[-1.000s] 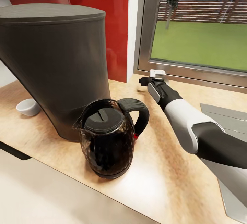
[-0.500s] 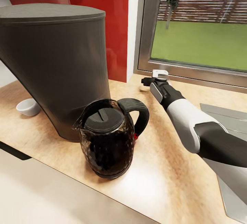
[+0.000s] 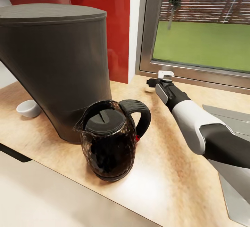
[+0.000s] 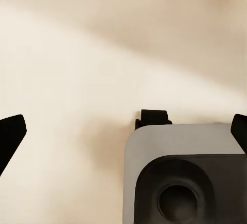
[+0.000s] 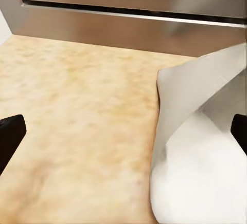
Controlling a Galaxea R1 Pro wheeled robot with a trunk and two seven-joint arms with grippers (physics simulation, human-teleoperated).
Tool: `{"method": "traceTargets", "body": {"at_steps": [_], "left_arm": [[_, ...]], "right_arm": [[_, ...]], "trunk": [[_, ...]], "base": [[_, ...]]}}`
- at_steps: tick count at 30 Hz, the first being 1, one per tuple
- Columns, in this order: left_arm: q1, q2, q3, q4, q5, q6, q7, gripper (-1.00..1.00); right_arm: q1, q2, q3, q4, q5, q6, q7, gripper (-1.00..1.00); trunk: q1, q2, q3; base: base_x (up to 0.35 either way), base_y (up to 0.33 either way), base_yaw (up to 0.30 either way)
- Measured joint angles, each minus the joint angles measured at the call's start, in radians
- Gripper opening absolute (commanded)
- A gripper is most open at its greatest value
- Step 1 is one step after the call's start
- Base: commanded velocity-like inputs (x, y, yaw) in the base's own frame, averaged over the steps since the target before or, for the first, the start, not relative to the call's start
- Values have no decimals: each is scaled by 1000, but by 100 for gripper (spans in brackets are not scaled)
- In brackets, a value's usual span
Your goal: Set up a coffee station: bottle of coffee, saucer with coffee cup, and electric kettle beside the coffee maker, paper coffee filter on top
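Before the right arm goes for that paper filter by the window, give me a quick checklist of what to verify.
1. Right gripper open: ok; in the right wrist view its fingertips sit at both frame edges, wide apart.
2. Paper coffee filter between the fingers: not ok, it lies off to one side.
3. Filter resting on the kitchen countertop: ok.
4. Coffee maker top free to receive it: ok.
5. Electric kettle beside the coffee maker, clear of the arm: ok.
6. Left gripper empty: ok, nothing between its fingertips.
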Motion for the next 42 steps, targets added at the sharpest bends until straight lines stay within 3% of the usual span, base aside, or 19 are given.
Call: {"method": "traceTargets", "body": {"at_steps": [10,13,21,42], "left_arm": [[0,0,0,0,0,0,0,100],[3,-13,3,3,3,-5,0,100],[3,-13,3,3,3,-5,0,100],[3,-9,3,3,3,-5,0,100]], "right_arm": [[1,-3,0,1,0,-2,0,100],[19,-20,-8,11,0,0,-5,100],[48,-62,-8,11,0,0,-5,100],[35,-62,-7,8,-2,1,-6,100]], "trunk": [[0,0,0],[0,0,0],[0,0,0],[0,0,0]], "base": [[0,0,0],[0,0,0],[0,0,0],[0,0,0]]}}
